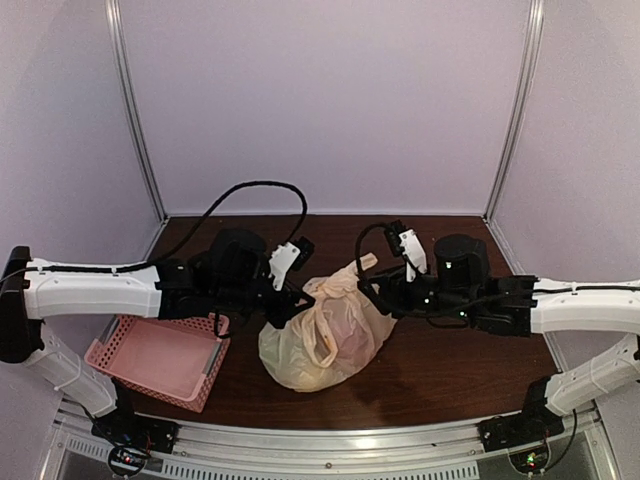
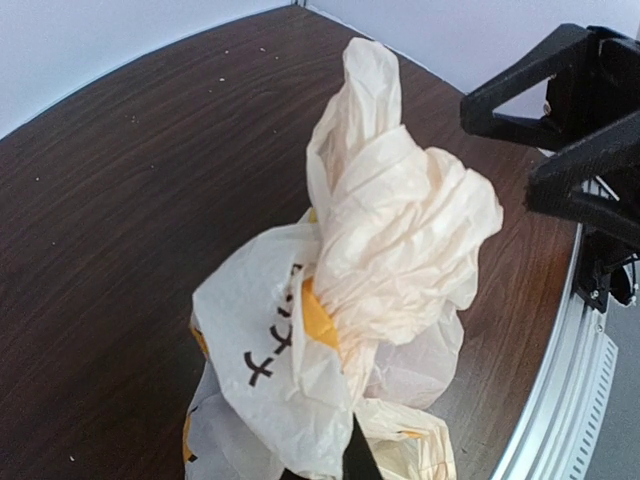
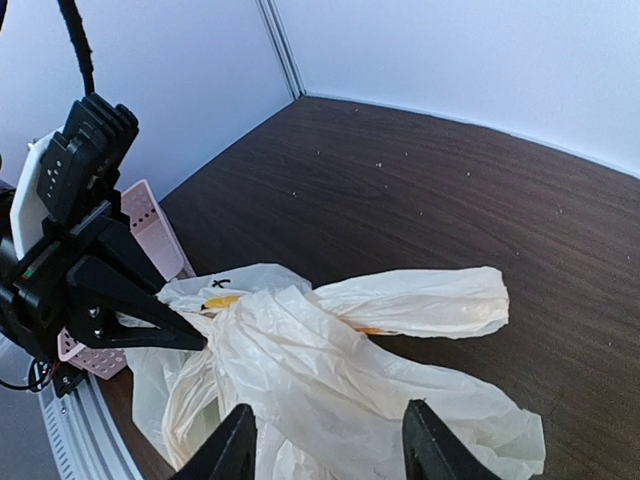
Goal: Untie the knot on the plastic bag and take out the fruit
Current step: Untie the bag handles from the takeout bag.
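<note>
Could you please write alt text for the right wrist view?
A crumpled pale peach plastic bag lies on a dark table, the left gripper pinching its edge. The right gripper is open over it; a pink basket stands at left.

Crinkled plastic bag (image 2: 340, 300), knot (image 2: 366, 120) upright, right hand (image 2: 498, 148) just beside, dark wooden table (image 2: 120, 200)

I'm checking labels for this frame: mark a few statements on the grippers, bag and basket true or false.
1. The left gripper is shut on the plastic bag. True.
2. The right gripper is clamped on the bag. False: its jaws stand open over it.
3. The pink basket lies on the robot's right of the bag. False: it lies on the left.
4. The bag rests on the dark wooden table. True.
</note>
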Controlling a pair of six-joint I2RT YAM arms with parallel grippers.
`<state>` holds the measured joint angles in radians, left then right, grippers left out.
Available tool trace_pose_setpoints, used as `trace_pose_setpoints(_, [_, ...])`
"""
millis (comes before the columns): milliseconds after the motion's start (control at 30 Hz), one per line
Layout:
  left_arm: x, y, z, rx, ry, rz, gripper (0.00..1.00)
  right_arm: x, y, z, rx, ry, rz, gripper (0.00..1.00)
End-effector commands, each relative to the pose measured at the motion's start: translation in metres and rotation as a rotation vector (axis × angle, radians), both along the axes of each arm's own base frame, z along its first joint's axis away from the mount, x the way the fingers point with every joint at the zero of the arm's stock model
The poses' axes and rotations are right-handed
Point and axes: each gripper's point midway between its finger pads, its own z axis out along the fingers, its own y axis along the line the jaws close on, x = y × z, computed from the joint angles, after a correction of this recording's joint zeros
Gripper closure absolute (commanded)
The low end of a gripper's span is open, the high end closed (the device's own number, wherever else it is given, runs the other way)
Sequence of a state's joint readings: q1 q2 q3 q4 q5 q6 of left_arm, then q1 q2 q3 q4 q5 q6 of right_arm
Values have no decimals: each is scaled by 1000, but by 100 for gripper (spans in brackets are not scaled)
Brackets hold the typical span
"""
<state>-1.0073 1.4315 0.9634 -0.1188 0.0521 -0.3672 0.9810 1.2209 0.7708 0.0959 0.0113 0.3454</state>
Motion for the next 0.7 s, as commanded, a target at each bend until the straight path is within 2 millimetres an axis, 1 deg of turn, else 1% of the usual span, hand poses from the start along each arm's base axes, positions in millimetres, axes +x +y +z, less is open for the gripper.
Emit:
trace_pose_setpoints(0, [-7,-8,17,-75,-20,-56,100,-8,-1,9,-68,6,61,45])
trace_pose_setpoints(200, [-10,-10,18,-85,-15,-70,100,-13,19,20,-116,-10,155,37])
trace_pose_setpoints(300, [-11,-9,18,-86,-12,-72,100,-11,25,19,-140,-20,165,35])
trace_pose_setpoints(433, [-12,-9,18,-89,-11,-74,100,-4,31,9,-188,-16,153,35])
trace_pose_setpoints(667, [-12,-10,19,-95,-9,-78,100,-3,46,0,-226,-22,168,34])
